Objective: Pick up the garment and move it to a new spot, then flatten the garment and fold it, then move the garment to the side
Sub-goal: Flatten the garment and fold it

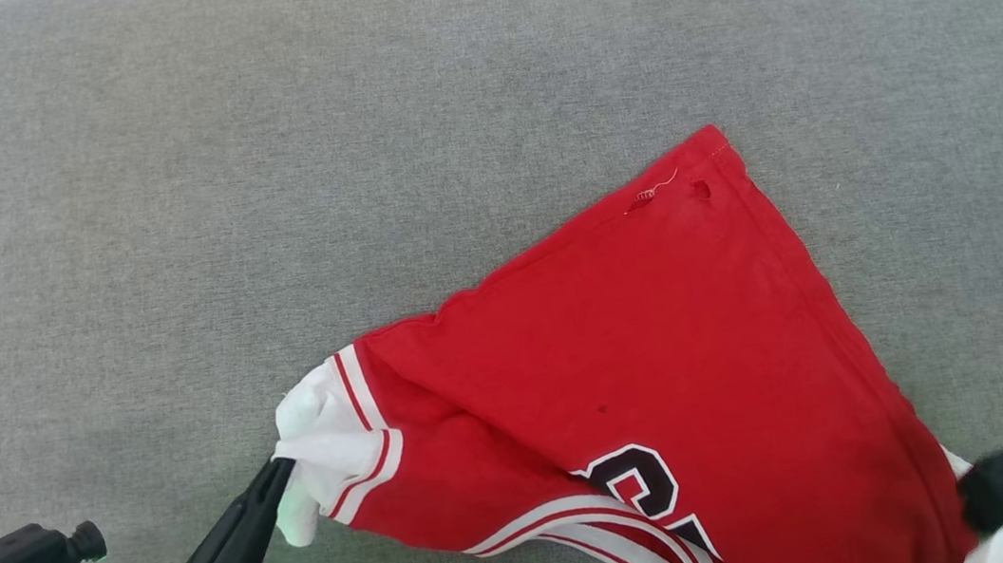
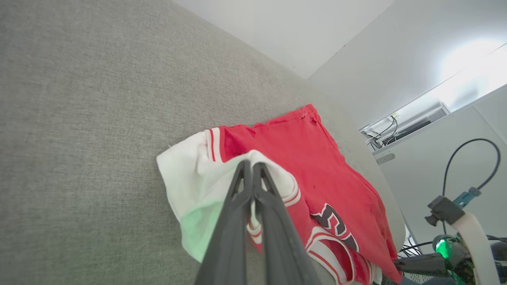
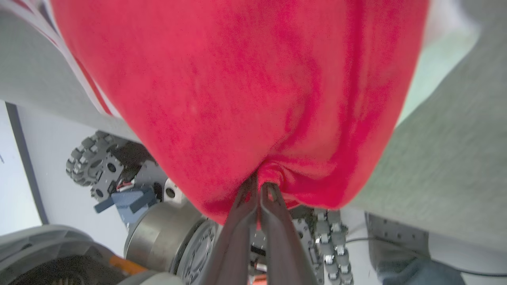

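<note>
A: Where is the red jersey (image 1: 663, 348) located?
B: Lower right, on the grey surface (image 1: 257, 158), stretched between both end effectors.
A: Grips?
B: Left end effector (image 1: 281, 471) is clamped on the white sleeve (image 1: 320, 438); right end effector (image 3: 259, 186) is clamped on red cloth.

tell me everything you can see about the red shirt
The shirt is a soft red jersey-like knit with a white sleeve, red-and-white striped trim and black, white-edged lettering that is partly cut off. It lies spread but creased on the grey fabric surface, with one hem corner pointing away from the robot. Its near part seems to hang past the surface's edge. The left gripper is shut on the white sleeve. The right gripper is shut on a bunch of red cloth.
</note>
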You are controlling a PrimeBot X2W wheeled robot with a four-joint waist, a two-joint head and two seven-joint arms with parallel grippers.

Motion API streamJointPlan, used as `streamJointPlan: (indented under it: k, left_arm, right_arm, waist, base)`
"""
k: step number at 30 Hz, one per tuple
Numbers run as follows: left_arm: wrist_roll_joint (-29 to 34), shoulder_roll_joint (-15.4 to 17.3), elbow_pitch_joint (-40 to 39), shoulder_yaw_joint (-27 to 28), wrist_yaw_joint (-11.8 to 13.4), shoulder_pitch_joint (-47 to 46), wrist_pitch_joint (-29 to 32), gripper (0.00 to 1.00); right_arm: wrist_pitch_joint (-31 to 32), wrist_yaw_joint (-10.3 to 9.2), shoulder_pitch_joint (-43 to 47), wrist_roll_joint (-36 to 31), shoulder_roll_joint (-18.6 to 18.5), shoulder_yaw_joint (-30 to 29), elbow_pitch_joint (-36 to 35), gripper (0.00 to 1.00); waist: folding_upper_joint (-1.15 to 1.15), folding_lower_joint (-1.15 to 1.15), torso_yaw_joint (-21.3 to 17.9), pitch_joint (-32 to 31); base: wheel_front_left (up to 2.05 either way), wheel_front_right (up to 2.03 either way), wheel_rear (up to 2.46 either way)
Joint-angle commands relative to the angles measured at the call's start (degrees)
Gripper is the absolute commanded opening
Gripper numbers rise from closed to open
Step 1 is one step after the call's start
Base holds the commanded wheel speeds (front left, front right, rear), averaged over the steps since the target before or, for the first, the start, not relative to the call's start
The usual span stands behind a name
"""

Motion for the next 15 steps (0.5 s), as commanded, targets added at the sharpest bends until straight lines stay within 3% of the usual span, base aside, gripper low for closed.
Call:
streamJointPlan:
  k: [1, 2, 3, 10, 15]
  left_arm:
    - [0.41, -0.12, -0.05, -0.19, 0.14, 0.18, -0.29, 0.00]
    - [0.55, -0.04, 0.11, -0.21, 0.14, 0.18, -0.29, 0.00]
    - [0.67, -0.09, 0.19, -0.27, 0.14, 0.18, -0.29, 0.00]
    - [1.19, -1.14, -1.00, -1.90, 0.14, -1.44, -0.29, 0.00]
    - [0.65, -2.34, -1.25, -2.47, 0.14, -2.60, -0.29, 0.00]
  right_arm:
    - [-2.24, -0.02, -1.81, -0.47, -0.49, 0.25, -0.79, 0.62]
    - [-3.56, -0.02, -2.34, -0.42, -0.51, 0.23, -1.19, 0.95]
    - [-4.59, -0.02, -2.77, -0.49, -1.02, 0.06, -2.08, 1.00]
    - [-5.94, -0.02, -9.77, 1.79, -3.43, -8.08, -10.23, 1.00]
    - [-8.22, -0.02, -20.91, -1.42, -6.98, -10.29, -7.94, 1.00]
  waist:
    - [0.00, 0.00, 0.06, -0.01]
    - [0.00, 0.00, 0.12, -0.05]
    - [0.00, 0.00, 0.19, -0.11]
    - [0.00, 0.00, 2.35, -0.16]
    - [0.00, 0.00, 4.28, 1.00]
  base:
    - [0.00, 0.00, 0.00]
    - [0.00, 0.00, 0.00]
    - [0.00, 0.00, 0.00]
    - [0.00, 0.00, 0.00]
    - [0.00, 0.00, 0.00]
